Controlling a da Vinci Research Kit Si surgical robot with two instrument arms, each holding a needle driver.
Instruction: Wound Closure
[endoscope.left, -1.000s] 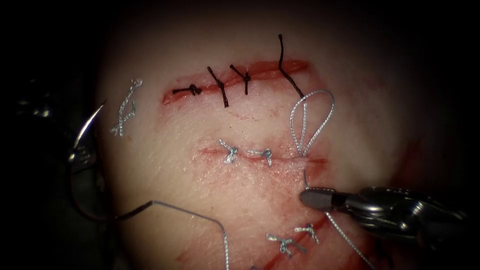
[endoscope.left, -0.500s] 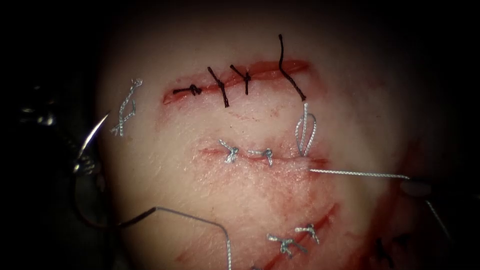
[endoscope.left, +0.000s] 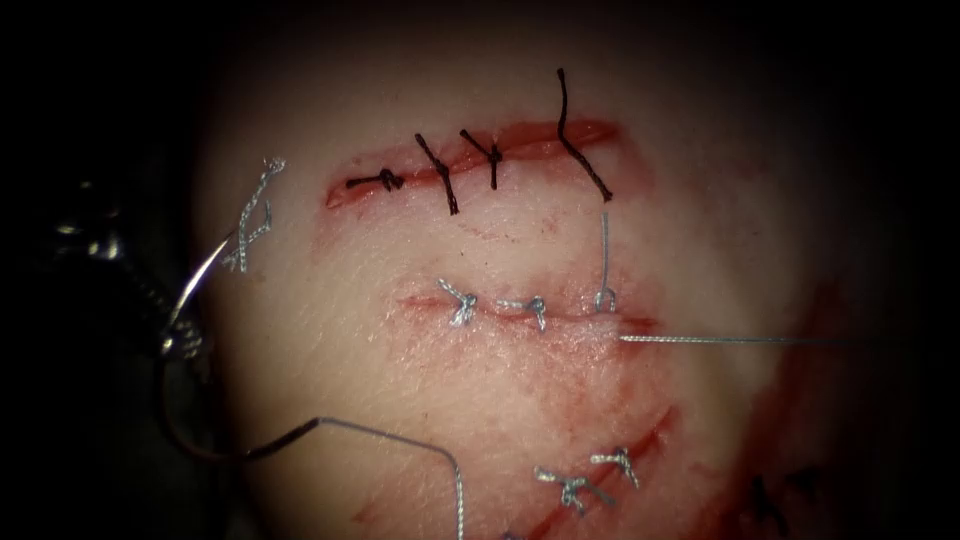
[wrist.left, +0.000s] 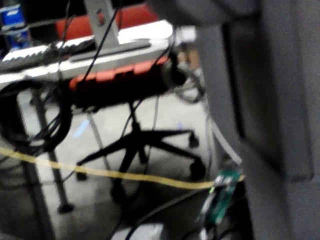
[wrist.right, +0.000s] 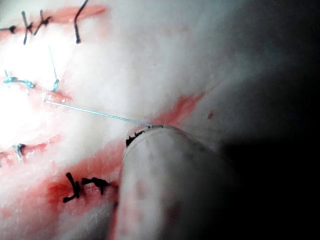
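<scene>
Nearest, the lower cut (endoscope.left: 640, 440) on the tissue (endoscope.left: 500, 390) carries two tied grey stitches (endoscope.left: 575, 487); the thread (endoscope.left: 720, 341) runs taut from the middle cut (endoscope.left: 560, 318) to the right, where the right tool (wrist.right: 150, 129) appears clamped on it at its tip; that cut has two tied grey knots (endoscope.left: 462, 303) and a third stitch with a small loop (endoscope.left: 605, 299) not yet drawn flat, so by my judgement this knot remains to be finished and trimmed; left of the cuts, the left tool (endoscope.left: 178, 343) grips the needle (endoscope.left: 200, 285) near mid-curve, clear of the tissue; farthest, the upper cut (endoscope.left: 530, 140) has black stitches (endoscope.left: 437, 172); no writing is readable.
</scene>
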